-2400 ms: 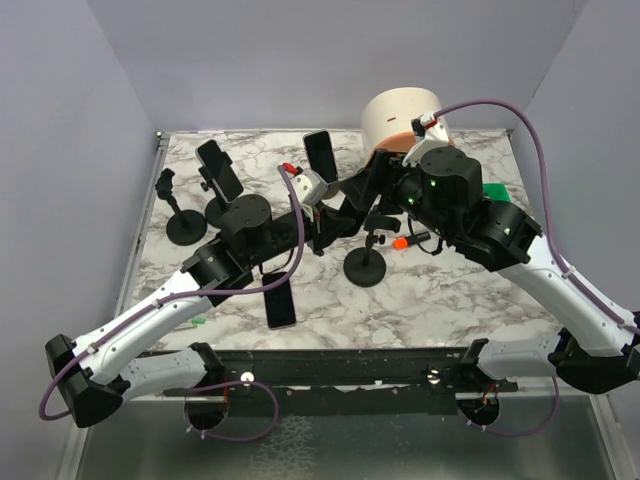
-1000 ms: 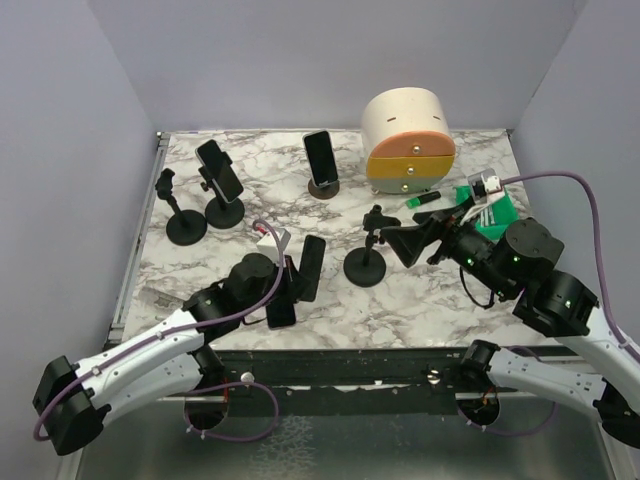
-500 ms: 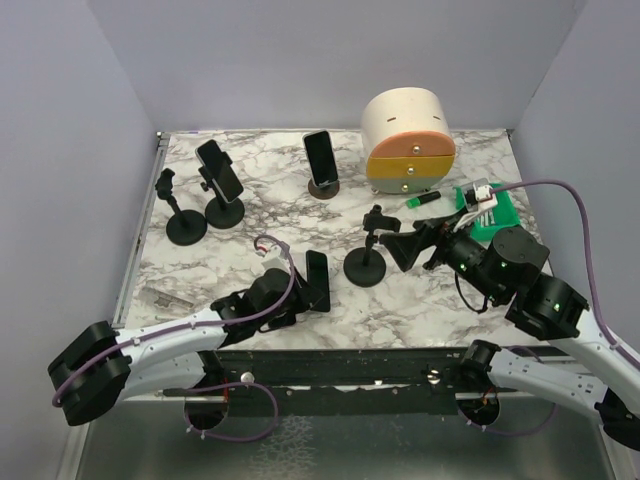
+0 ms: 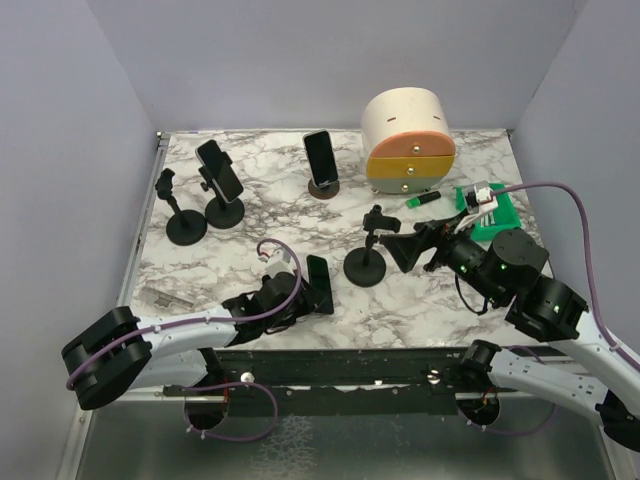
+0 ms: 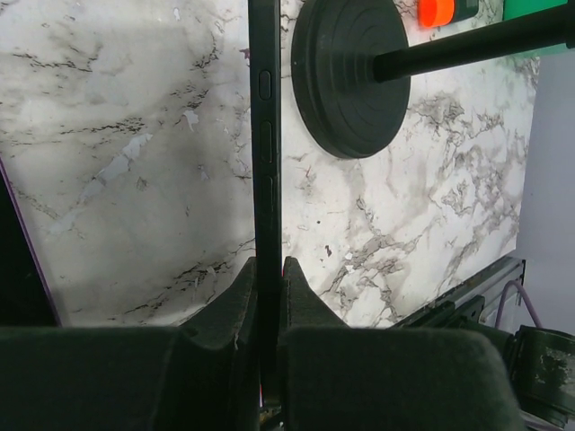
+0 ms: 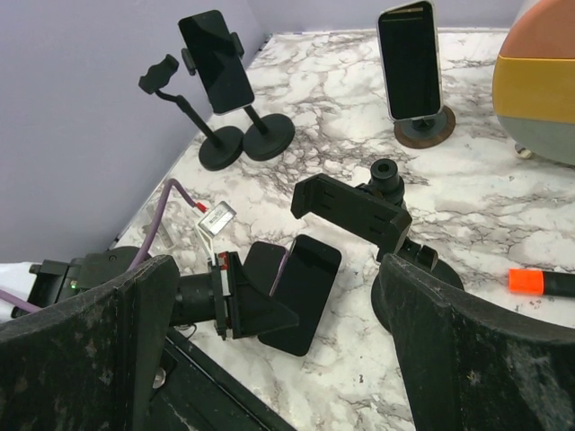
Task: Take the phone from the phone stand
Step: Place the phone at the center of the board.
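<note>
marble table (image 4: 430, 305); left end effector (image 5: 269, 280) pinches phone (image 5: 265, 135), long axis pointing away.

Left gripper (image 5: 268, 268) clamped on thin black phone (image 5: 265, 108), edge-on; round stand base (image 5: 346, 81) just right, on marble table (image 5: 126, 171).

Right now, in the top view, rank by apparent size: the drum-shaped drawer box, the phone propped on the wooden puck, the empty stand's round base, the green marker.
1. drawer box
2. propped phone and stand base: too alike to rank
3. green marker
</note>
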You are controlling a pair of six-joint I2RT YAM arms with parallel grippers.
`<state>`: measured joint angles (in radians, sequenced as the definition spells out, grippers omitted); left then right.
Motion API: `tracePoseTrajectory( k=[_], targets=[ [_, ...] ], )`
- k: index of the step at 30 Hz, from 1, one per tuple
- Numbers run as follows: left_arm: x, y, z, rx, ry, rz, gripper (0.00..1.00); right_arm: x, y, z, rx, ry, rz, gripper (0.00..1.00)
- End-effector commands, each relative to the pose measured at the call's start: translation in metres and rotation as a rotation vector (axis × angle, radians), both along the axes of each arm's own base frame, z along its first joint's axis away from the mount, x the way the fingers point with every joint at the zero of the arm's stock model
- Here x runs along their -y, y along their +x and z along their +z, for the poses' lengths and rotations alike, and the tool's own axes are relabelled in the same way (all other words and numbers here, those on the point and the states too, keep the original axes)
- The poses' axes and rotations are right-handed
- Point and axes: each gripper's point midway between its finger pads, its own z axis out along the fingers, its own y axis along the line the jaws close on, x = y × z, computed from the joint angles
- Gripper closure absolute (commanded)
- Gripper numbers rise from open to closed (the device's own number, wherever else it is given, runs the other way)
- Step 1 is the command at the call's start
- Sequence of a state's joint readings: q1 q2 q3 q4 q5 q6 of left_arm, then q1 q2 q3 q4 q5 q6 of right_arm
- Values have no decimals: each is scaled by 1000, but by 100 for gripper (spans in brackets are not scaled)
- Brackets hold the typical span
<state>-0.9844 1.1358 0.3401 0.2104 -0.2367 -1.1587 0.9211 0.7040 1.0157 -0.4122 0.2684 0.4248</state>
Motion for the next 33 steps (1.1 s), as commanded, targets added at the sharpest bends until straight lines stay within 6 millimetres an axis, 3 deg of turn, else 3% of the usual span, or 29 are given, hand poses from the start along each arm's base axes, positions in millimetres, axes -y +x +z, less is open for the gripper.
tracePoseTrajectory(
  k=[1, 18, 33],
  targets=[
    [2, 5, 5, 20, -49, 40, 97, 4, 1, -1, -1, 14, -23, 2],
    [-8, -9, -18, -19, -7, 23, 69, 6, 0, -4, -11, 11, -25, 2],
    [-34, -15, -24, -17, 55, 63, 61, 9, 0, -6, -16, 4, -36, 2]
  ],
)
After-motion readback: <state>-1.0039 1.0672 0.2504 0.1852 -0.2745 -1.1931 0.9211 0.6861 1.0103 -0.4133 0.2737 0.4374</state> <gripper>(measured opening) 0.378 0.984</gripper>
